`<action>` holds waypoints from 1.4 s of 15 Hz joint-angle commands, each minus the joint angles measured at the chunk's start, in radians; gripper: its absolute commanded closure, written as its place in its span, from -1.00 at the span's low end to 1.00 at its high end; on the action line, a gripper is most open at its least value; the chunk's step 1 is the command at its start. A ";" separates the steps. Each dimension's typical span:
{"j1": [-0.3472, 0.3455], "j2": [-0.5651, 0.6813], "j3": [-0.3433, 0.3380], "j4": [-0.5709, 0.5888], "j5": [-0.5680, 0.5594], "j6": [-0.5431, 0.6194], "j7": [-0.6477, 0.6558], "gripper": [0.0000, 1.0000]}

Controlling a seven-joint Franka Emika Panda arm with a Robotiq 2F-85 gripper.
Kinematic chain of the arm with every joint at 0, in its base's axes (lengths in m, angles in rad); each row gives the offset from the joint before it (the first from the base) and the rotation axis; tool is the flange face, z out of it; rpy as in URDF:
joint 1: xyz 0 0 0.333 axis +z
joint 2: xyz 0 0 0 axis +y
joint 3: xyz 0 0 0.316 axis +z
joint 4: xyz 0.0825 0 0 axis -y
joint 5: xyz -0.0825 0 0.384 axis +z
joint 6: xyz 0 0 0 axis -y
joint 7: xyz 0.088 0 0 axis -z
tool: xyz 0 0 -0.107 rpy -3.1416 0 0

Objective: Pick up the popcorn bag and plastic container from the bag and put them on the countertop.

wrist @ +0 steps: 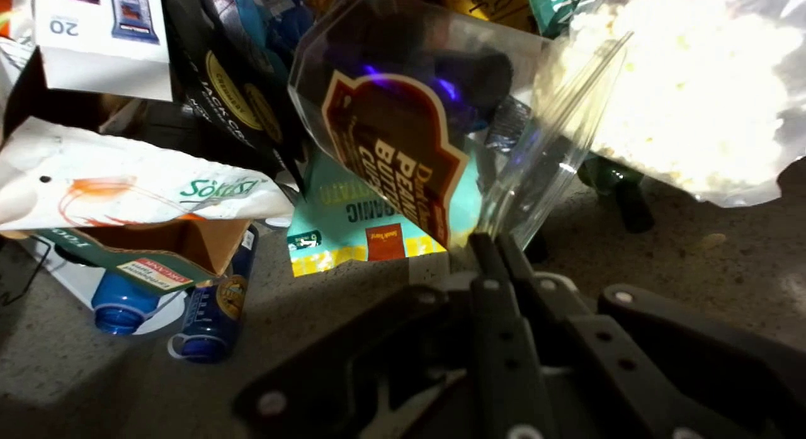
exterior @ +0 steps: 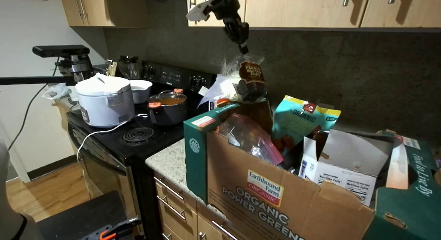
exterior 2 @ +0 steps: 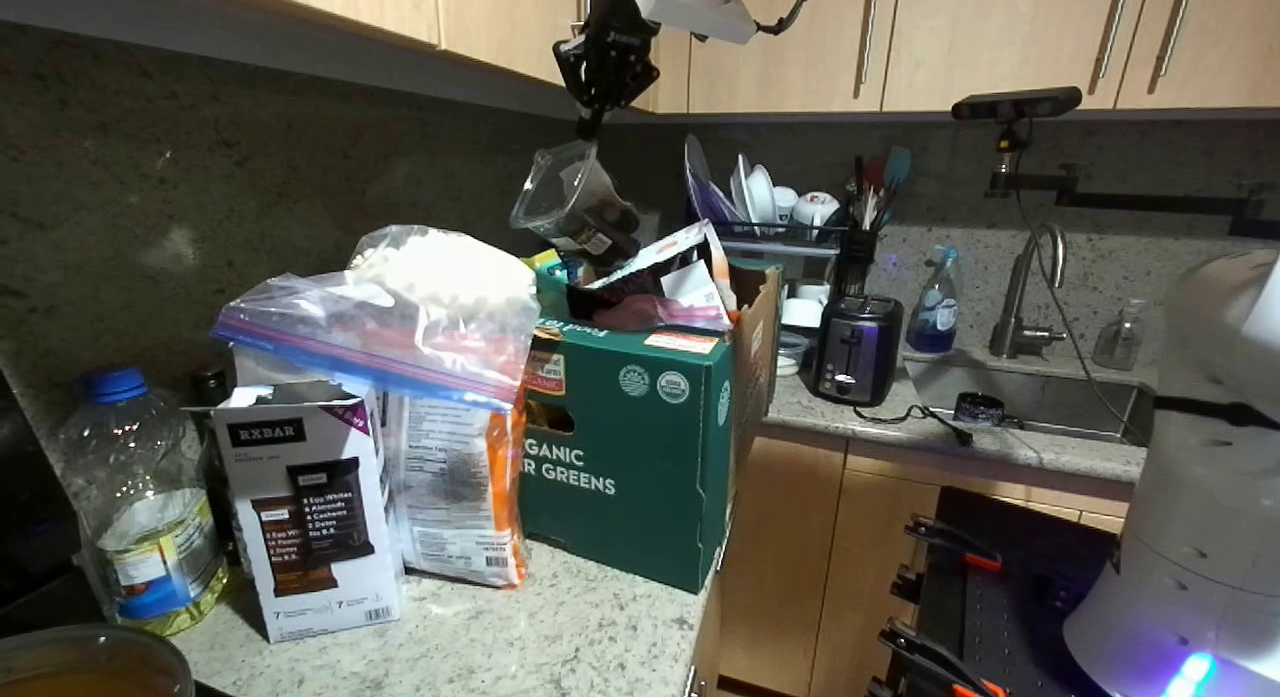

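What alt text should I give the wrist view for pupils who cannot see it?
The gripper pinches a clear plastic container labelled Peanut Butter Cups by its edge. A teal bag shows partly behind it, with a white carton at upper left and a popcorn bag at upper right.

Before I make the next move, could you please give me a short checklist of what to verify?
1. Claw shut on the plastic container: ok, gripping its edge.
2. Container upright: not ok, it hangs tilted.
3. Container clear of the cardboard box: cannot tell, they overlap in an exterior view.
4. Popcorn bag out of the box: ok, it lies over an orange-edged package beside the box.
5. Container resting on the countertop: not ok, it is in the air.
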 commanded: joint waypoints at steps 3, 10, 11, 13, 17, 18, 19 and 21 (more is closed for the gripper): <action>0.000 -0.126 0.067 -0.111 -0.004 -0.015 -0.007 0.98; 0.028 -0.223 0.151 -0.186 0.001 -0.034 -0.063 0.98; 0.032 -0.230 0.164 -0.192 -0.001 -0.038 -0.066 0.98; 0.046 -0.254 0.175 -0.209 0.008 -0.050 -0.094 0.98; 0.086 -0.284 0.194 -0.246 0.035 -0.060 -0.144 0.98; 0.097 -0.287 0.197 -0.255 0.046 -0.058 -0.157 0.98; 0.106 -0.286 0.202 -0.261 0.053 -0.055 -0.158 0.98; 0.120 -0.286 0.214 -0.277 0.064 -0.046 -0.153 0.98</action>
